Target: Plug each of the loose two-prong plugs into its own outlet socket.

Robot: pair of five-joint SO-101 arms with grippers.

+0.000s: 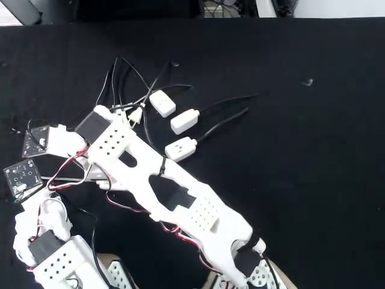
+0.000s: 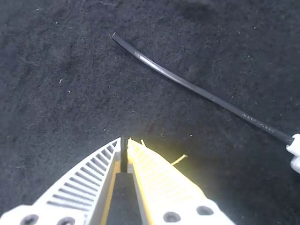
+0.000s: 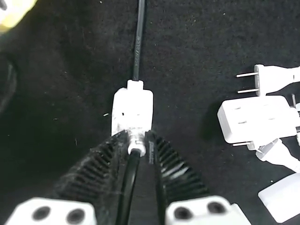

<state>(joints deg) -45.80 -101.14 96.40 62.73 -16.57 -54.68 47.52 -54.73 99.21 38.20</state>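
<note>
In the right wrist view my right gripper [image 3: 139, 140] is shut on a white plug [image 3: 136, 139] whose black cord runs back between the fingers. The plug's front meets a white outlet socket [image 3: 132, 110] with a black cable leading away. Beside them lie a loose two-prong plug [image 3: 272, 77] and a white socket block [image 3: 258, 119]. My left gripper [image 2: 124, 143] is shut with nothing in it, low over the black mat near a thin black cable [image 2: 201, 91]. In the high view three white sockets [image 1: 184, 120] lie beyond the long white arm [image 1: 150, 180].
Black cables [image 1: 129, 78] fan out over the black mat [image 1: 289, 150] behind the sockets. Two small camera boards [image 1: 36, 141] stand at the left edge. A white piece [image 2: 295, 152] ends the cable in the left wrist view. The mat's right half is bare.
</note>
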